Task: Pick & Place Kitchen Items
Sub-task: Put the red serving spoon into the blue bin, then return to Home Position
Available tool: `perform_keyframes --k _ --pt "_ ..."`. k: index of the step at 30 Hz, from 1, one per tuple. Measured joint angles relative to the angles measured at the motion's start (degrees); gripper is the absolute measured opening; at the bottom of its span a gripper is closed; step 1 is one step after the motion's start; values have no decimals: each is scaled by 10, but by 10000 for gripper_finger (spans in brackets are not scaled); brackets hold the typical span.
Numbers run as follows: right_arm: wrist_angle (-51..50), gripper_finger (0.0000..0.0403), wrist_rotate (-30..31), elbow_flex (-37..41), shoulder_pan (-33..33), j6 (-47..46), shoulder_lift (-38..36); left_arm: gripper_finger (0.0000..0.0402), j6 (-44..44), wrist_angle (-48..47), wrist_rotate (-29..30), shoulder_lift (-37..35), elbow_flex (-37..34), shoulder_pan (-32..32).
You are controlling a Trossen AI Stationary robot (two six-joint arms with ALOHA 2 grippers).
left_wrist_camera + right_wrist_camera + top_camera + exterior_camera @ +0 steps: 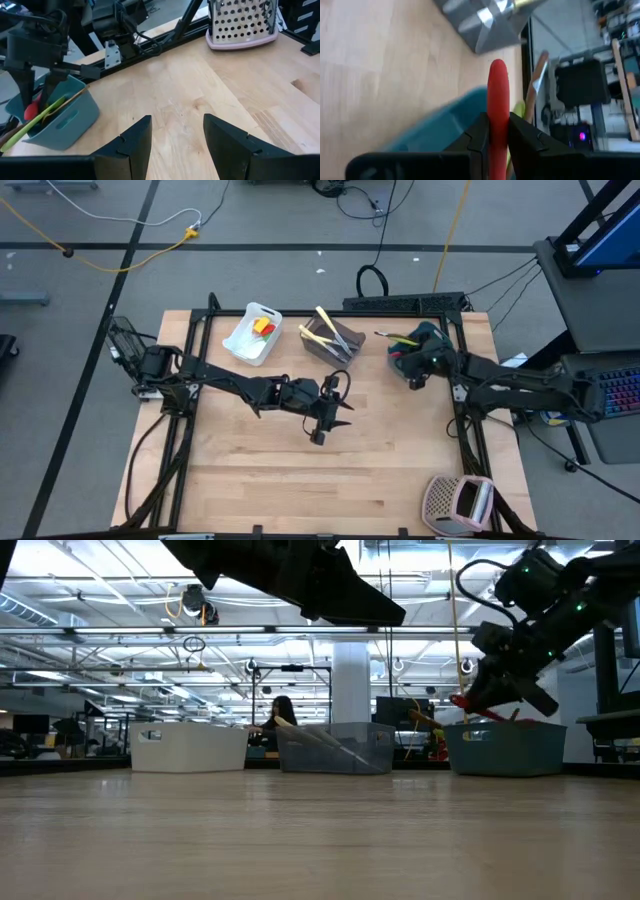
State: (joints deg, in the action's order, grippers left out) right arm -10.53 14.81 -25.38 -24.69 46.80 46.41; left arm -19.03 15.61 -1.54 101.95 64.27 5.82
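Note:
My right gripper [31, 92] is shut on a slim red utensil [497, 85] over the teal tub [67, 120] at the table's far right. A lime utensil [27, 131] and a brown-handled one [538, 75] lie in that tub, leaning on its rim. The grey tub [335, 342] at the far middle holds cream-handled utensils [330, 325]. A red and yellow piece [263, 327] lies in the white tub [252, 335]. My left gripper [177, 125] is open over the middle of the table, nothing between its fingers. My right gripper pinches the red utensil between its two fingers, which slant down over the teal tub. The utensil runs along the fingers, and its rounded red end [497, 75] sticks out past the fingertips. Whether that end touches the things in the tub, I cannot tell.
A perforated basket with a pink side [460, 502] stands at the table's near right corner. The three tubs stand in a row along the far edge. Bare wood [300, 470] lies between them and the near edge. Black frame rails [190, 380] run along the table's sides.

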Motion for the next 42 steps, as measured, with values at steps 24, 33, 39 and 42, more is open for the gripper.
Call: perform_keyframes --k 24,33,39,42 --pt "287 164 5 128 -2 -25 -6 184 13 -5 -60 0 0 0" --pt "296 176 2 127 60 -95 -69 184 87 -10 -60 -17 -1 0" --pt "302 162 0 127 130 -139 -123 184 135 -90 -54 -91 -1 -1" --pt "310 155 -1 127 166 -206 -147 184 149 -129 -30 -137 -1 2"
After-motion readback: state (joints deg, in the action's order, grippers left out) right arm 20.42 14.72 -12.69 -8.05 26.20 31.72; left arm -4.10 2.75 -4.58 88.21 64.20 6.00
